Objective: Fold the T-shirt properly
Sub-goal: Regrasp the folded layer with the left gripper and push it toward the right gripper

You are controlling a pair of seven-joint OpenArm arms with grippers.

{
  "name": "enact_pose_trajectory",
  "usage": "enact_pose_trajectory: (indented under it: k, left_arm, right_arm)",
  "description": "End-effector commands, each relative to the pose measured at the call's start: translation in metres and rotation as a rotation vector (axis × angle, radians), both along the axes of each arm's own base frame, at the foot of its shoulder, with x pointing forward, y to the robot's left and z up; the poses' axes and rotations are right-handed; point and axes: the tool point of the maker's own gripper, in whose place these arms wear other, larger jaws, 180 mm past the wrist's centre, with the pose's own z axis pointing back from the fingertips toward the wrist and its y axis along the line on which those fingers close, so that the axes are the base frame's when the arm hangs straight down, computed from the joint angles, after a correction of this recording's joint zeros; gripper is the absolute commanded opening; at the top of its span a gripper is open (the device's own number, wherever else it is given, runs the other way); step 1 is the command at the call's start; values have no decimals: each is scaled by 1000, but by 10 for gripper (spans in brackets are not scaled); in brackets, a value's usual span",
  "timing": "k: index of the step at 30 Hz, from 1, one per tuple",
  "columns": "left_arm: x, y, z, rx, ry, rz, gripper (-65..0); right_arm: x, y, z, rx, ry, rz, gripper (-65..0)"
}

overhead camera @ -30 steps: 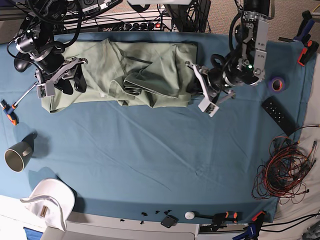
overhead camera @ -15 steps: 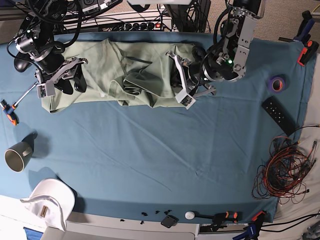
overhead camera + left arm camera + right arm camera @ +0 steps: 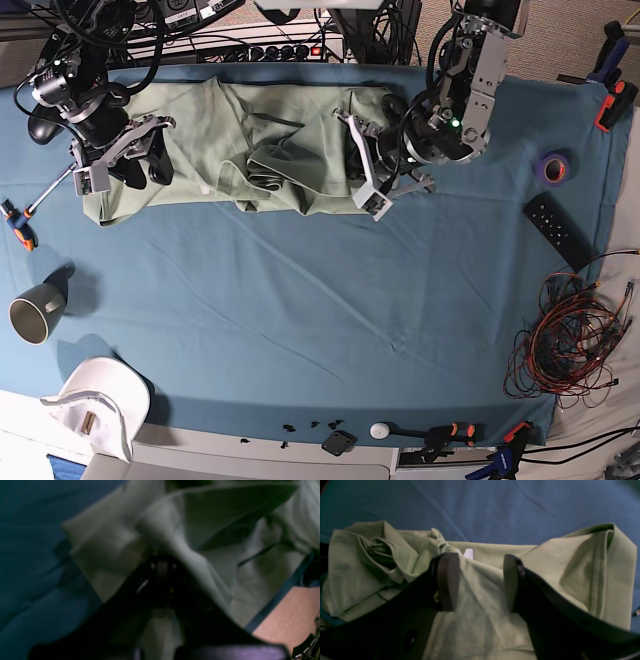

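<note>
While the soft sage shirt lies bunched in loose ridges and rolled folds on the matte blue cloth, the right gripper stands spread wide, its dark flat pads hovering over smooth fabric, a rumpled roll to one side. The left gripper is pressed together amid creased cloth at the shirt's edge; whether it pinches fabric is unclear.

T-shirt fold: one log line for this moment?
T-shirt: bunched, unfolded, far table edge | left gripper: shut on shirt's edge | right gripper: open over shirt, nothing held
</note>
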Motion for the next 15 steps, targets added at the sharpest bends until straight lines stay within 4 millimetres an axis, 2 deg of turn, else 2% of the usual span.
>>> enact_pose_trajectory:
  k: [1, 8, 11, 15]
  left_arm:
    - [8, -4, 10, -34, -36, 7, -650]
    - [4, -9, 10, -67, -13, 1, -650]
    - [-5, -20, 17, -135, 15, -50, -650]
    - [-26, -43, 38, -280, 17, -204, -650]
  right_arm:
    - [6, -1, 13, 0, -55, 5, -364]
    - [6, 0, 13, 1, -56, 5, -364]
    - [6, 0, 13, 1, -56, 5, -364]
    - [6, -1, 13, 0, -55, 5, -364]
